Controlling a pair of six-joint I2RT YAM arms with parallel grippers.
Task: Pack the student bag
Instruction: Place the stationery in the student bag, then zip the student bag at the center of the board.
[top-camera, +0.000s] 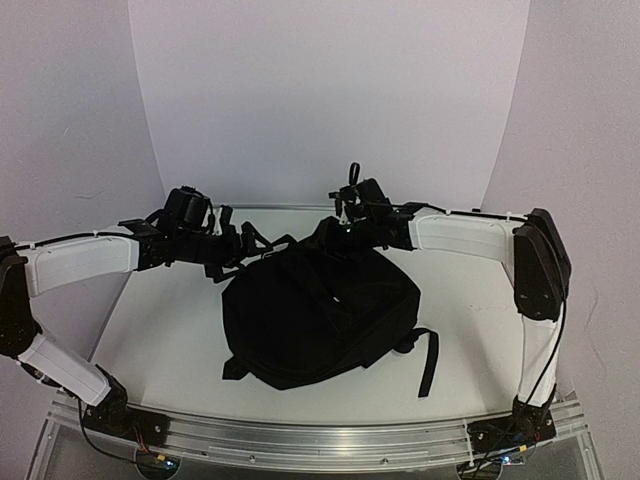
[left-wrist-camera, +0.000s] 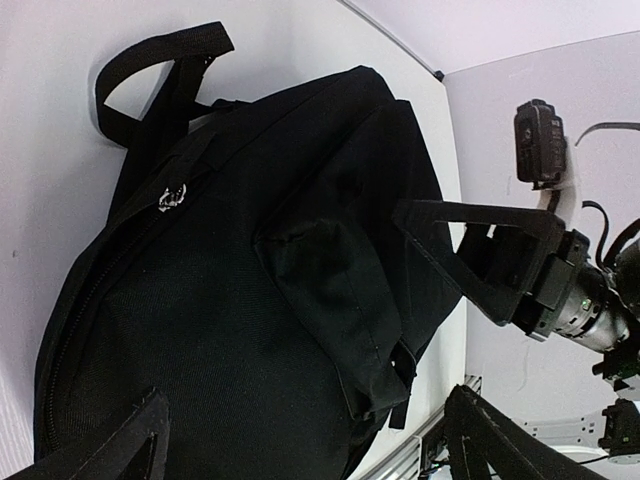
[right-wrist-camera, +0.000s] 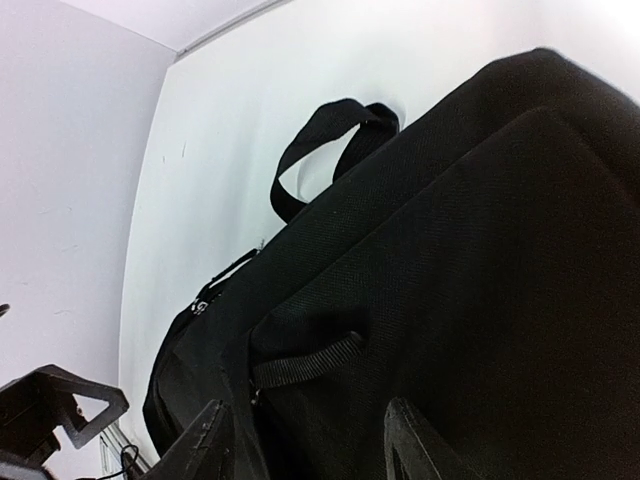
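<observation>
Left wrist: left gripper (left-wrist-camera: 305, 405) released, spread above student bag (left-wrist-camera: 250, 280); right gripper (right-wrist-camera: 305, 412), cannot tell.

The student bag (left-wrist-camera: 250, 300) is seen lying on the white desk (left-wrist-camera: 50, 150).
Its carry handle (left-wrist-camera: 130, 75) is looped at upper left, a zipper pull (left-wrist-camera: 172, 196) is seen below it, and the left claw (left-wrist-camera: 305, 420) is spread wide over the fabric.

Overhead view looks down from behind; wrist views, probably opposite sides, closely share the student bag (top-camera: 320, 318).
</observation>
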